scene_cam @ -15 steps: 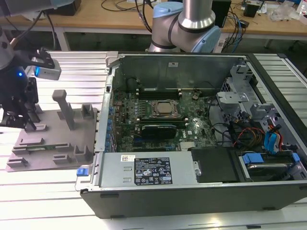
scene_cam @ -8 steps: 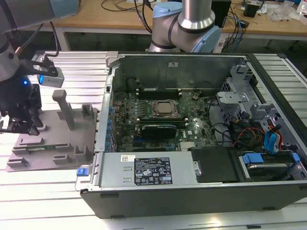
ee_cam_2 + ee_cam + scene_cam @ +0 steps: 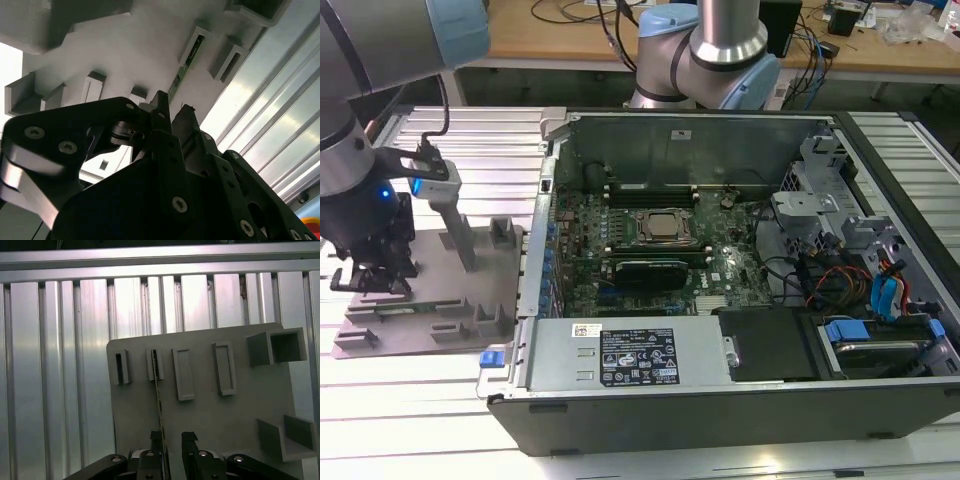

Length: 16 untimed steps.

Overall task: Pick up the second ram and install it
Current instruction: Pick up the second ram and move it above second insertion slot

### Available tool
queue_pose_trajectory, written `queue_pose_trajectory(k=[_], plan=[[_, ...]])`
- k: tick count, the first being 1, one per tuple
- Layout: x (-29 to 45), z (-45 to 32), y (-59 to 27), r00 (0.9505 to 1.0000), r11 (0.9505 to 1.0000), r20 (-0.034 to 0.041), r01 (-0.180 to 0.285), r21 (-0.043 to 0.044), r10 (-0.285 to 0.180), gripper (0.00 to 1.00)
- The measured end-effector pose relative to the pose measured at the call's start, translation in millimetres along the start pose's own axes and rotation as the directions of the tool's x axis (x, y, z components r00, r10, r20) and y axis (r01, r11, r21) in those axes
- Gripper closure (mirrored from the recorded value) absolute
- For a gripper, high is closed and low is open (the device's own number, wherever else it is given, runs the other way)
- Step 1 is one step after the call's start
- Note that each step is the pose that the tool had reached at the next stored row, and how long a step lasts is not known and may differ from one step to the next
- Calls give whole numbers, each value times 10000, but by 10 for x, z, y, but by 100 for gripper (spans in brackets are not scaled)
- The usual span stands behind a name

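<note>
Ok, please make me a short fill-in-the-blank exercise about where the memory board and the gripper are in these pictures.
1. The green memory board stands on its edge in a slot of the grey ____.
2. In the exterior view, the gripper is at that view's ____ of the open computer case.
3. In the first wrist view, the gripper's jaws are ____, with a gap wider than the board is thick.
Missing words: tray; left; open.

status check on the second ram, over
Black claw open, low over grey plastic tray. Thin dark green ram board on edge in its tray slot, one end at the claw, not gripped. Nothing blocking the board.
</note>
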<state>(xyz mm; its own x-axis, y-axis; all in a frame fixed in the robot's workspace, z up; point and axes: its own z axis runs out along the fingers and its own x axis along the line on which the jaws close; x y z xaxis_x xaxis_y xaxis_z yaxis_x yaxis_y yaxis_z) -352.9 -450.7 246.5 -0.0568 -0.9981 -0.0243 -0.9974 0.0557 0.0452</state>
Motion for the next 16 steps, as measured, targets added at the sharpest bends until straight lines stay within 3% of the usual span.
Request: queue_pose_trajectory(k=[4, 16], plan=[[3, 140, -7, 10000, 10000, 1, 5, 2, -5, 72], [10, 405, -18, 10000, 10000, -1, 16, 0, -16, 72]])
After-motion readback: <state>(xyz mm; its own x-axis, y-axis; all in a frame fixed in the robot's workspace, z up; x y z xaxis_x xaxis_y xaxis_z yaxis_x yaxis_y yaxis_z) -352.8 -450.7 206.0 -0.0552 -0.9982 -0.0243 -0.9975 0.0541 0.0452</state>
